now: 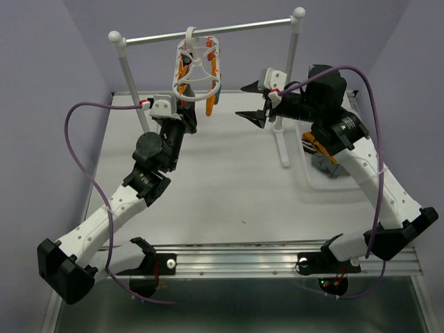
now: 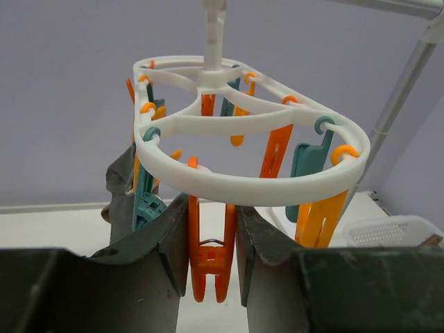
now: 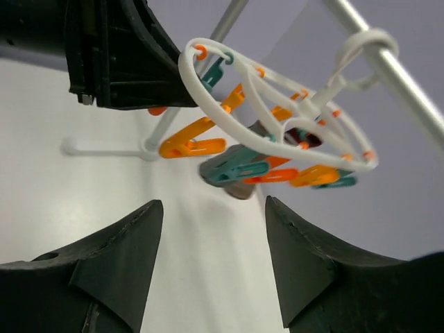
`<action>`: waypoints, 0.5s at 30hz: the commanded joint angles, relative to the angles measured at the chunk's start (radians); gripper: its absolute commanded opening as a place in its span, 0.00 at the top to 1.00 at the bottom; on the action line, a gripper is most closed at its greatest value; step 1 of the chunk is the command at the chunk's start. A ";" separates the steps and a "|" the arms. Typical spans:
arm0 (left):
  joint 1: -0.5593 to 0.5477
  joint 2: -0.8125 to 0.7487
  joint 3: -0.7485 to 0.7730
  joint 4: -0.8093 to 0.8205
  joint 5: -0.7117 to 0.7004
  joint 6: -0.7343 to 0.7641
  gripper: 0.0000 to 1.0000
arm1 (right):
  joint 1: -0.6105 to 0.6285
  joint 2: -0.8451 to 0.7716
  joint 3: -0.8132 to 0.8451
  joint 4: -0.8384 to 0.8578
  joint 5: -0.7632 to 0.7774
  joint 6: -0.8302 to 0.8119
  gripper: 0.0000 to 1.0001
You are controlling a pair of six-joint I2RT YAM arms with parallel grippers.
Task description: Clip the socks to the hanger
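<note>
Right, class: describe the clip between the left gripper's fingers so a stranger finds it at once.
A white oval hanger hangs from the rack's metal crossbar. On its rim nearest the left arm hangs an orange clip. Only it is pinched by the left gripper.

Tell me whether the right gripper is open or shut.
Open: the right gripper has its fingers spread wide apart, with nothing held between them.
</note>
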 commanded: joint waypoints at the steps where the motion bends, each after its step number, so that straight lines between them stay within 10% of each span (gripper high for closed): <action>1: 0.009 -0.025 0.055 -0.027 0.003 0.023 1.00 | 0.061 0.078 0.192 -0.254 0.087 -0.525 0.34; 15: 0.012 -0.028 0.091 -0.078 0.041 0.035 1.00 | 0.284 0.260 0.351 -0.213 0.296 -0.829 0.42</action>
